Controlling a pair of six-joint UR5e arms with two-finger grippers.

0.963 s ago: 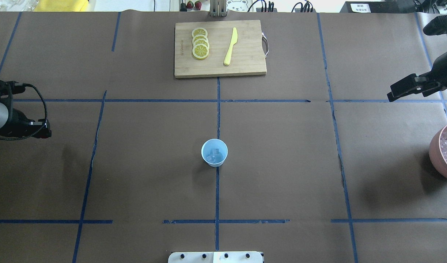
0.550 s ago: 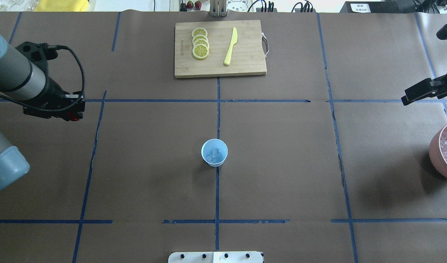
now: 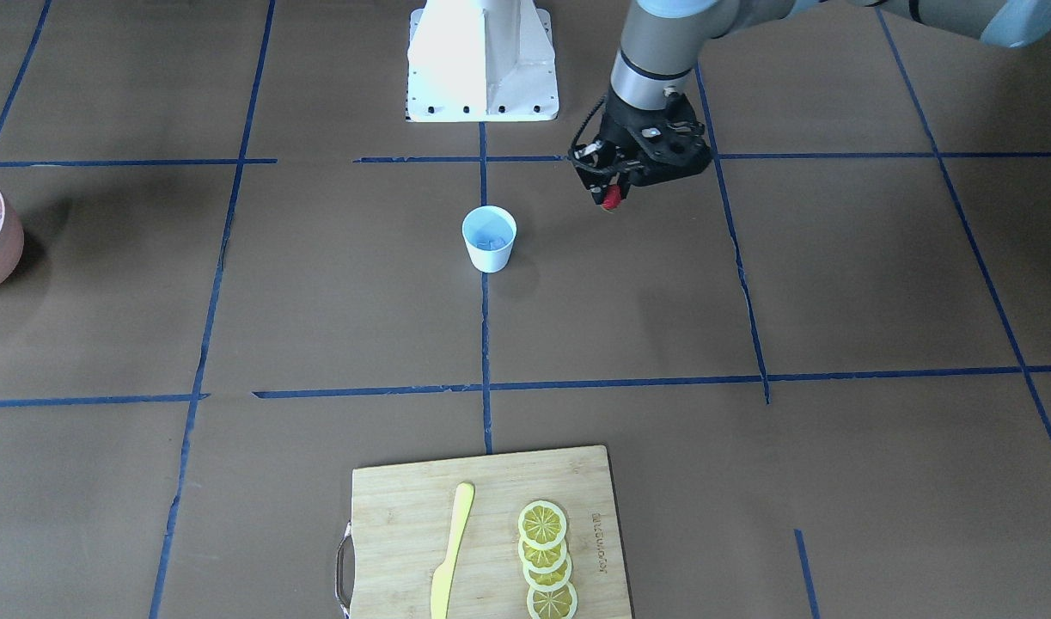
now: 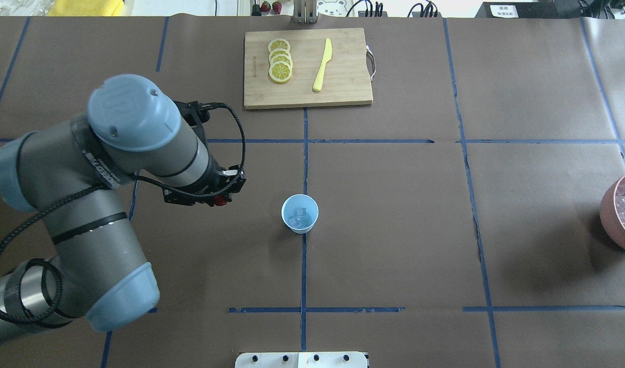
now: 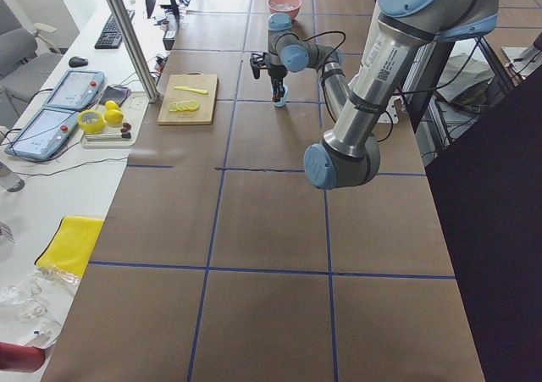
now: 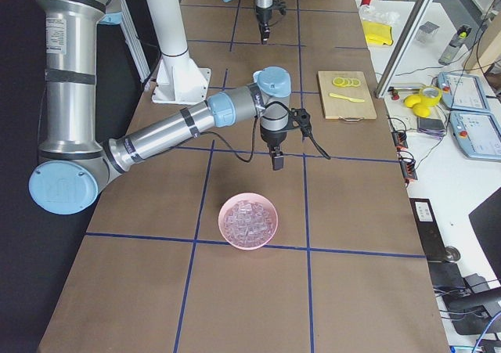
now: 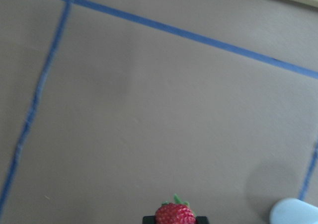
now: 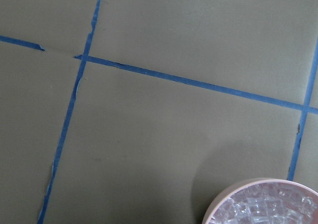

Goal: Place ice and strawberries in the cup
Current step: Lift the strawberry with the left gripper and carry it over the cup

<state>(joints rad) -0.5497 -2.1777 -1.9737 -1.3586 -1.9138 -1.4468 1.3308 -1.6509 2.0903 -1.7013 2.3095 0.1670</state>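
The pale blue cup (image 4: pixel 300 213) stands upright at the table's middle, with ice (image 4: pixel 299 219) cubes lying in its bottom. My left gripper (image 4: pixel 220 200) hangs above the paper to the cup's left, shut on a red strawberry (image 3: pixel 610 200) with a green top. The left wrist view shows the strawberry (image 7: pixel 175 214) between the fingers and the cup (image 7: pixel 294 212) at the lower right. My right gripper (image 6: pixel 276 161) shows only in the exterior right view, above the table near the bowl, and I cannot tell its state.
A pink bowl (image 4: pixel 621 214) full of ice (image 8: pixel 263 209) sits at the right edge. A wooden cutting board (image 4: pixel 343 87) at the back holds lemon slices (image 4: pixel 280 61) and a yellow knife (image 4: pixel 322 65). The left arm's elbow (image 4: pixel 102 204) overhangs the table's left half.
The left arm swung in from the left edge toward the cup, carrying the strawberry. The right arm drew back to the right, out of the overhead view.
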